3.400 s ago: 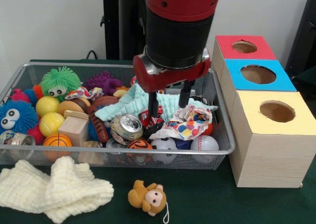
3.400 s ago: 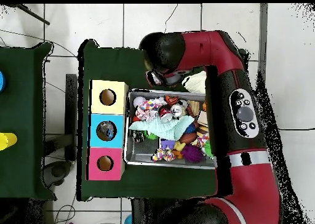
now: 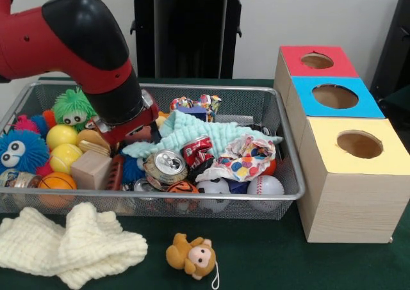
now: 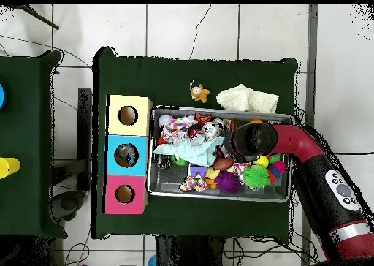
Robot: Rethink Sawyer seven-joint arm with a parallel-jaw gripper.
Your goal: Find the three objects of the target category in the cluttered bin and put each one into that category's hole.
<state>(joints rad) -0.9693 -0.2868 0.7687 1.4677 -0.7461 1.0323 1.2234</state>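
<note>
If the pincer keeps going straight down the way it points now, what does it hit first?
Likely the brown oval toy ball beside the pale wooden block in the silver wire-mesh bin. The pincer's tips are hidden behind the arm, so depth is uncertain.

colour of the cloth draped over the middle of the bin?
Pale mint green cloth, lying across the toys and cans; clearest in the front view.
</note>
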